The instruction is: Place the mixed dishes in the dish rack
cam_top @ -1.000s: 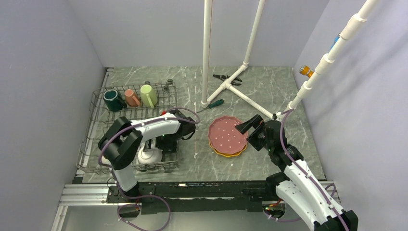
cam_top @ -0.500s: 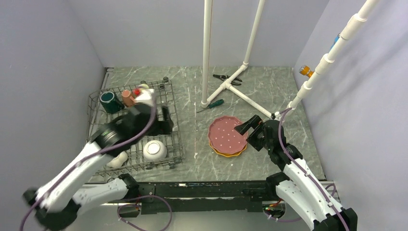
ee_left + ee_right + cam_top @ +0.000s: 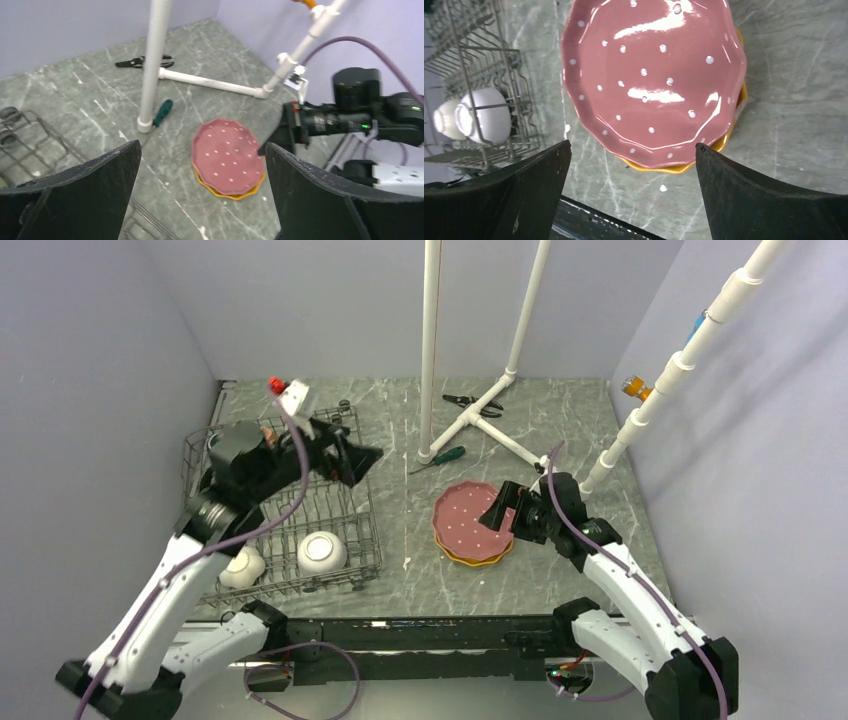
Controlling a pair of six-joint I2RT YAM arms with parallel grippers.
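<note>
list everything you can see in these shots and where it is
dish rack: 1, grey wire, left side of table
bowls: 2, white, near end of the rack
pink dotted plate: 1, pink, mid-table, stacked on the other plate
yellow-orange plate: 1, under the pink one
screwdriver: 1, green handle, by the pipe foot
pliers: 1, black, far side
pipe frame: 1, white, far right
left gripper: open, over the rack's right side
right gripper: open, at the pink plate's right rim
</note>
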